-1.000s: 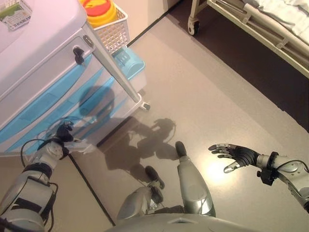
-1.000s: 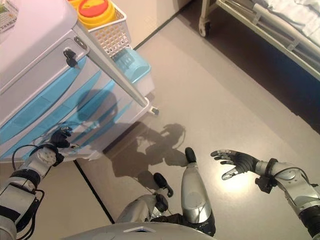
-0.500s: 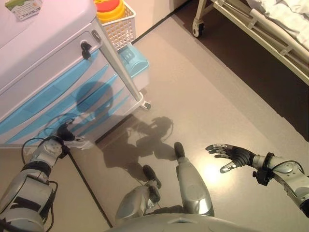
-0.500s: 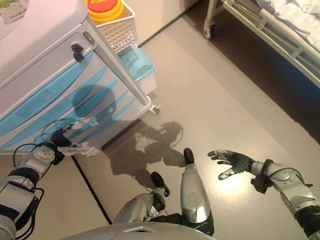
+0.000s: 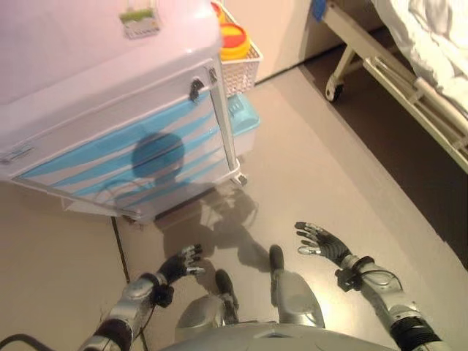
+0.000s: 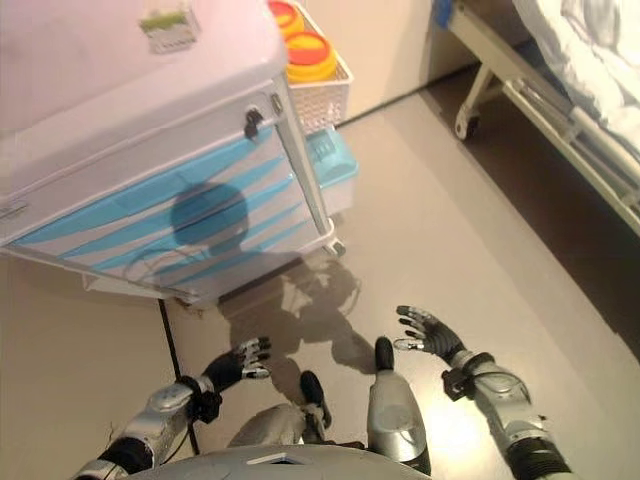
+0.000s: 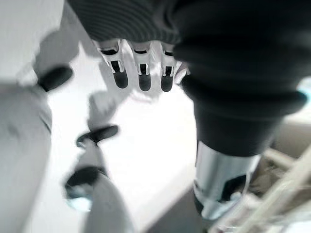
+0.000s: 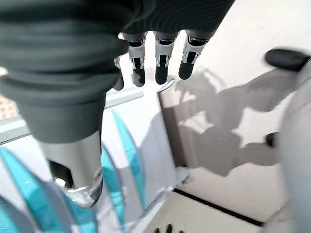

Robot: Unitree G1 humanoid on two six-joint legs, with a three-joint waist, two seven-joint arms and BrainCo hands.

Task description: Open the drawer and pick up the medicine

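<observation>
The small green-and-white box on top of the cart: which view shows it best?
The left eye view: the box lies whole on the cart's top, clear of the picture's edge. The right eye view shows it too, nearer the top edge. Neither wrist view shows it.

Closed blue-fronted drawers (image 5: 124, 157), upright cart
</observation>
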